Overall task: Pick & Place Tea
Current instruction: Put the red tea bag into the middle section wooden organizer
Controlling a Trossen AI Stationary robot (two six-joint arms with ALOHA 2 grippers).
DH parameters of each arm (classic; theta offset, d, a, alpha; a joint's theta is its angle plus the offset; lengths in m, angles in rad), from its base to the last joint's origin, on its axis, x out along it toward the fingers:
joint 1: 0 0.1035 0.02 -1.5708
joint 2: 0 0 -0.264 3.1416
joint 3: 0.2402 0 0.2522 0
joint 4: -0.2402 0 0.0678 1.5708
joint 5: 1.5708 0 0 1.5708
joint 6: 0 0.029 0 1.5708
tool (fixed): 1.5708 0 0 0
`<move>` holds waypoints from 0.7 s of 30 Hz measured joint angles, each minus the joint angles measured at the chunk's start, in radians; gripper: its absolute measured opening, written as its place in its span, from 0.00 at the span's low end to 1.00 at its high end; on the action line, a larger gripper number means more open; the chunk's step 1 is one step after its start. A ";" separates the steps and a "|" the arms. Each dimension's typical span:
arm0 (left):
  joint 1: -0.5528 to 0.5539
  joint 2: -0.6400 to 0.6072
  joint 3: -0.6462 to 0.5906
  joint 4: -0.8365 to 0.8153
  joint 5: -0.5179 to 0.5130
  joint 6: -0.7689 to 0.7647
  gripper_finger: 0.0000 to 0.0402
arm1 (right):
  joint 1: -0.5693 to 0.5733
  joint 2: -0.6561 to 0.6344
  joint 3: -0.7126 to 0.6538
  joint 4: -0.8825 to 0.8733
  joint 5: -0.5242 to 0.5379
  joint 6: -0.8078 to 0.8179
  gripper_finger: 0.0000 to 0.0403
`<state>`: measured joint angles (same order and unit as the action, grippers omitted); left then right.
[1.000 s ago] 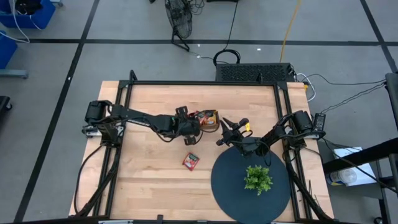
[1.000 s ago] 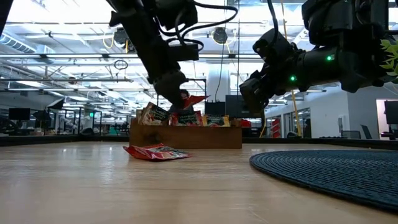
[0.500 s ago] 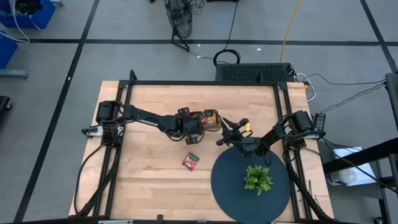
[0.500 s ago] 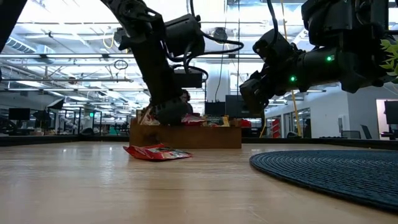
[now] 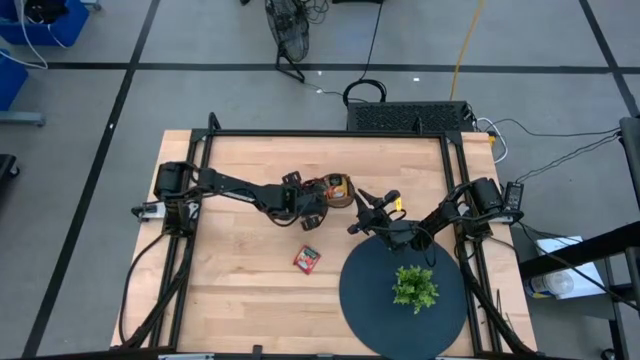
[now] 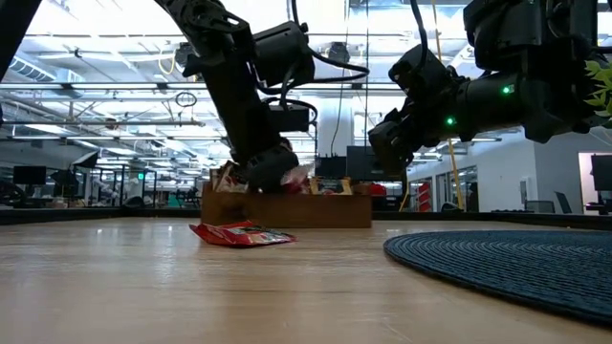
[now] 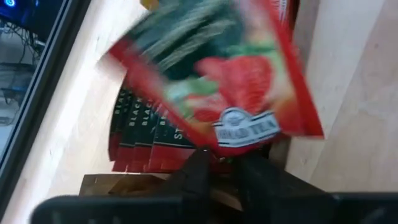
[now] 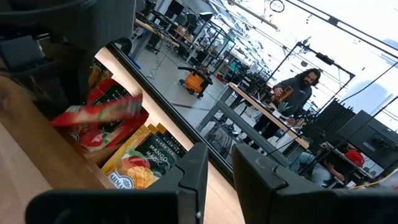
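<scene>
A brown wooden tray [image 5: 338, 190] at the table's middle far side holds red and orange tea sachets standing on edge. My left gripper [image 7: 224, 165] reaches down into the tray's left end [image 6: 225, 196], its fingers a little apart. A red sachet [image 7: 224, 74] lies tilted just ahead of those fingers, over the stacked red sachets [image 7: 134, 134]; the right wrist view shows the red sachet [image 8: 99, 112] lying crosswise on the tray's contents. Another red sachet [image 5: 307, 258] lies flat on the table. My right gripper [image 8: 221, 162] hovers to the tray's right, holding nothing. My left gripper comes at the tray slanting down from the table's left. Its fingertips [image 7: 198, 163] stand apart at the tilted red sachet's lower edge [image 7: 214, 144]. I cannot tell whether they still touch that edge.
A round dark mat [image 5: 370, 295] with a small green plant [image 5: 414, 287] lies at the near right, just beside my right arm. Bare wood spreads around the loose sachet [image 6: 241, 233] and toward the near left. A black frame borders the table.
My left gripper has sunk toward the tray and shifted slightly toward the right, carrying the red sachet from above the tray down among the sachets in it. The sachet now lies tipped over on the tray's contents.
</scene>
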<state>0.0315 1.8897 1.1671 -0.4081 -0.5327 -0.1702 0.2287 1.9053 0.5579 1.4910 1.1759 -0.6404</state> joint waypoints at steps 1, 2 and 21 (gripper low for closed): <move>0.000 0.000 0.000 0.000 0.000 -0.008 0.20 | 0.000 0.000 0.000 0.000 0.000 0.000 0.15; 0.000 0.000 0.001 0.001 0.000 -0.016 0.22 | 0.000 0.000 0.000 0.000 0.000 0.000 0.15; -0.028 -0.061 0.003 -0.001 -0.024 0.041 0.34 | 0.000 0.000 0.000 0.000 -0.001 0.000 0.15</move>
<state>0.0032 1.8289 1.1706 -0.4087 -0.5564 -0.1295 0.2287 1.9053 0.5579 1.4913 1.1746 -0.6399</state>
